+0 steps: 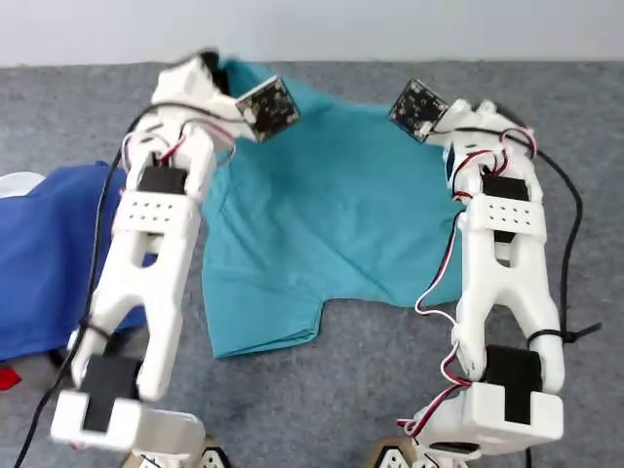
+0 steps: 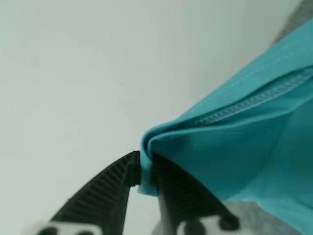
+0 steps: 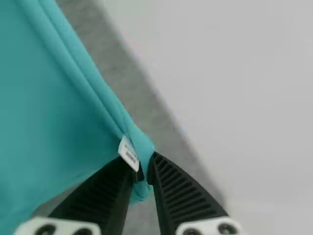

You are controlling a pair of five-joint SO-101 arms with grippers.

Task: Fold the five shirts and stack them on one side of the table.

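A grey felt-like table [image 1: 390, 400] runs up to a pale wall [image 1: 390, 29] at 12 o'clock. The teal shirt [image 1: 331, 224] lies spread at the middle of it, between the two arms, with its length running from 9 to 3 o'clock; one sleeve pokes out flat at about 7 o'clock, and the far edge is lifted off the cloth. That far edge runs from 9 to 3 o'clock, and both ends of it are held. The left gripper [image 2: 142, 171] is clenched on a bunched fold of the corner at 11 o'clock, its dark fingers [image 2: 112, 188] pressed close with teal fabric between them; the right gripper [image 3: 142, 176] is clamped on the corner at 1 o'clock, right beside a small white label sewn into the seam.

From both sets of fingers the whole body of the shirt lies toward 6 o'clock, back toward the arm bases. So the coming fold most likely carries the held edge straight down that line; each arm is on its own corner, and neither is nearer. Both corners would need to travel level, or the edge could skew.

A blue shirt [image 1: 49, 253] lies at 9 o'clock, just beside the teal one and partly under the left arm; something white [image 1: 19, 183] sits at its far end, and a scrap of red [image 1: 8, 375] shows at 8 o'clock.
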